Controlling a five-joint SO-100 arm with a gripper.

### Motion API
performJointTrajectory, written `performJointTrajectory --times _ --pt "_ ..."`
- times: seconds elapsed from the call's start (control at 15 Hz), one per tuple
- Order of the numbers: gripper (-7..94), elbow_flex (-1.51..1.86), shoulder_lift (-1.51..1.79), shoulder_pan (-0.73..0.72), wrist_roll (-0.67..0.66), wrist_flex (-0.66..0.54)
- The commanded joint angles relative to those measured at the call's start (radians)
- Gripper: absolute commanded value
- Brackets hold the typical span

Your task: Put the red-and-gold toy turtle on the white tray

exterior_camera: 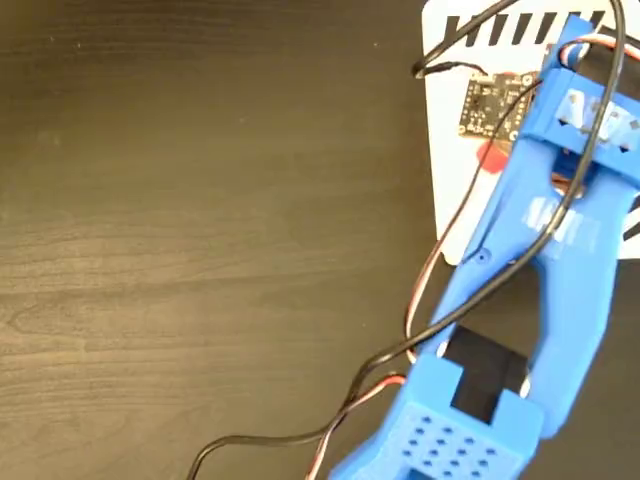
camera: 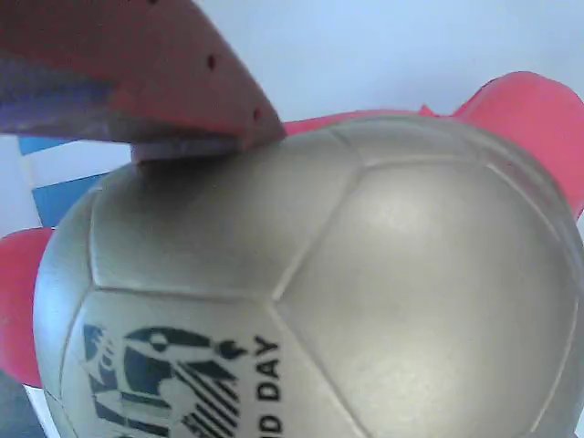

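In the fixed view, the blue arm (exterior_camera: 560, 260) reaches over the white tray (exterior_camera: 450, 150) at the far right edge, hiding all but a red scrap of the red-and-gold toy turtle (exterior_camera: 492, 157); the dark surface (exterior_camera: 200, 240) to the left lies open. In the wrist view, the turtle's gold shell (camera: 365, 274) fills the frame, one finger (camera: 137, 82) touching it at upper left, white tray behind; whether the jaws clamp it, I cannot tell.

Dark wood-grain table (exterior_camera: 180, 250) fills most of fixed view, horiz grain, faint sheen mid-left. Nothing else non-task on it. Wrist view: only a sliver of dark surface at bottom-left corner, too blurred to tell more.
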Motion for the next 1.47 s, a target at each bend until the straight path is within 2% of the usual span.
performJointTrajectory --times 0.0,0.07,0.13,0.33,0.73,0.8,0.93,1.07,1.13,1.4 --pt "9 -0.058 0.052 0.006 0.003 -0.009" --pt "31 -0.057 0.049 0.006 0.003 -0.009" --pt "44 -0.048 0.049 0.005 0.003 -0.015" --pt "65 -0.021 0.049 0.0 -0.006 -0.017" --pt "65 -0.003 0.066 -0.006 0.003 -0.025" --pt "59 0.012 0.083 -0.006 0.009 -0.044" --pt "26 0.08 0.156 -0.009 0.052 -0.132" --pt "4 0.189 0.276 -0.026 0.103 -0.252" --pt "0 0.236 0.337 -0.044 0.127 -0.288" --pt "0 0.483 0.604 -0.19 0.304 -0.509"
